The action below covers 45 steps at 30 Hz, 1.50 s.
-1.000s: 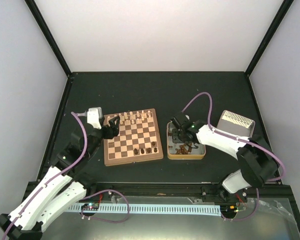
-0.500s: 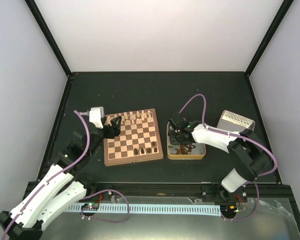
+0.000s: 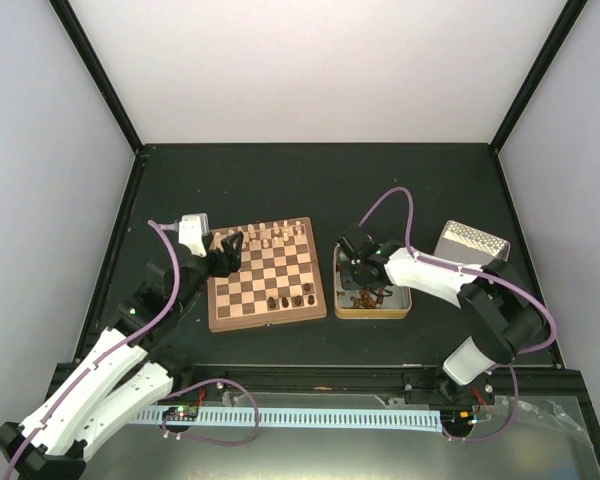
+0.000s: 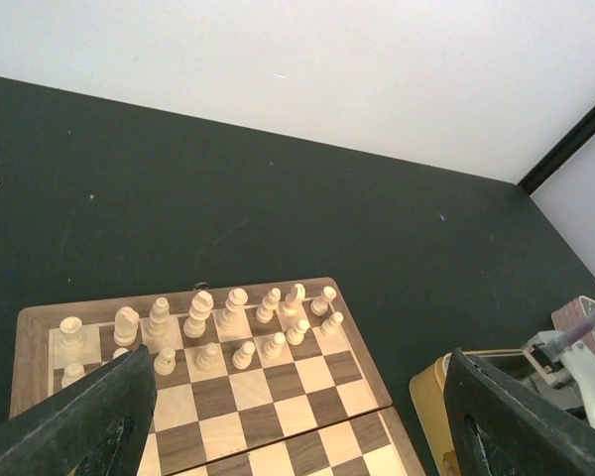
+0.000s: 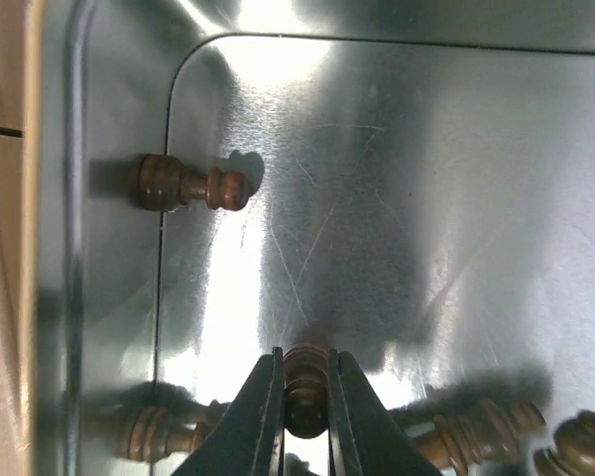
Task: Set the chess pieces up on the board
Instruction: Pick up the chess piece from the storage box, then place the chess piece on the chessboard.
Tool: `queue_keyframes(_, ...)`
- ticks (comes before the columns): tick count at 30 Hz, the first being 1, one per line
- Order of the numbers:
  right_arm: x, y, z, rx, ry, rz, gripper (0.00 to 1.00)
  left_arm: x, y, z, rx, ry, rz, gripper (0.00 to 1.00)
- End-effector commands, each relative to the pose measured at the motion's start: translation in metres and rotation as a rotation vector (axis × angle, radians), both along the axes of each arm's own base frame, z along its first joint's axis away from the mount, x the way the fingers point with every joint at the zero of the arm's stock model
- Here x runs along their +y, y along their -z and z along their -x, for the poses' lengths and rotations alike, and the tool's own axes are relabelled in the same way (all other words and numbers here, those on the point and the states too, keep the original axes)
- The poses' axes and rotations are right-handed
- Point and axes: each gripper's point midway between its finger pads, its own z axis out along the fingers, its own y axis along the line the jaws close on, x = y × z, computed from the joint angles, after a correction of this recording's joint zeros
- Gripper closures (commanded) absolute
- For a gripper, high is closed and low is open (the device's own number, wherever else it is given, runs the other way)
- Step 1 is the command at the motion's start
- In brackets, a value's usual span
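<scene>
Overhead and left-wrist views: common board

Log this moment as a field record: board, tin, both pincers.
board: pale pieces stand on the far rows; a few dark pieces stand on a near row
tin: right of the board; loose dark chessmen lie inside
left pincer: open, empty, above the board's far left part
right pincer: inside the tin, shut on one dark chessman

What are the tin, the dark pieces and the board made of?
The tin: bare metal, probably tinplate or steel; mirror glare, fine scratches.
The dark chess pieces: turned wood, glossy varnish; ringed profile, highlights.
The board: looks wooden, low sheen; brown checks, veneer or solid unclear.
</scene>
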Motion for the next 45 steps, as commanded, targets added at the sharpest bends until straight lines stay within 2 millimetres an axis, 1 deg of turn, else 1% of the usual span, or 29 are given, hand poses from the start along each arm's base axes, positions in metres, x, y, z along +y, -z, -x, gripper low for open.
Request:
queue_keyframes(1,0.006,-0.045,-0.011,-0.096,0.023,-0.045,0.99,0.002,-0.003,0.000,-0.001,-0.014,0.020,0.19)
queue_keyframes(4,0.019,-0.072,-0.011,-0.138,0.004,-0.088,0.99,0.004,-0.001,0.001,0.012,-0.024,0.025,0.19)
queue_keyframes(6,0.036,-0.087,-0.008,-0.157,-0.034,-0.119,0.99,0.005,0.001,0.001,0.017,-0.031,0.029,0.19)
queue_keyframes(9,0.064,-0.100,-0.001,-0.167,-0.098,-0.140,0.99,0.007,0.001,0.002,0.016,-0.042,0.039,0.19)
queue_keyframes(12,0.091,-0.104,0.005,-0.170,-0.157,-0.143,0.99,0.010,-0.002,0.005,0.008,-0.051,0.047,0.19)
queue_keyframes(15,0.113,-0.101,0.010,-0.167,-0.203,-0.138,0.99,0.016,-0.004,0.007,0.004,-0.077,0.053,0.19)
queue_keyframes(19,0.136,-0.093,0.016,-0.155,-0.258,-0.115,0.98,0.029,-0.005,0.009,-0.001,-0.140,0.059,0.19)
queue_keyframes(21,0.144,-0.086,0.020,-0.143,-0.283,-0.096,0.98,0.033,-0.006,0.011,-0.005,-0.158,0.068,0.19)
queue_keyframes(27,0.154,-0.062,0.026,-0.101,-0.332,-0.019,0.97,0.043,-0.006,0.015,-0.009,-0.201,0.083,0.19)
queue_keyframes(33,0.153,-0.045,0.027,-0.072,-0.339,0.024,0.97,0.045,-0.007,0.016,-0.013,-0.208,0.086,0.19)
queue_keyframes(38,0.153,-0.034,0.029,-0.053,-0.345,0.042,0.96,0.044,-0.005,0.016,-0.009,-0.207,0.085,0.19)
queue_keyframes(45,0.158,-0.026,0.030,-0.033,-0.359,0.039,0.94,0.043,-0.005,0.014,-0.006,-0.202,0.085,0.19)
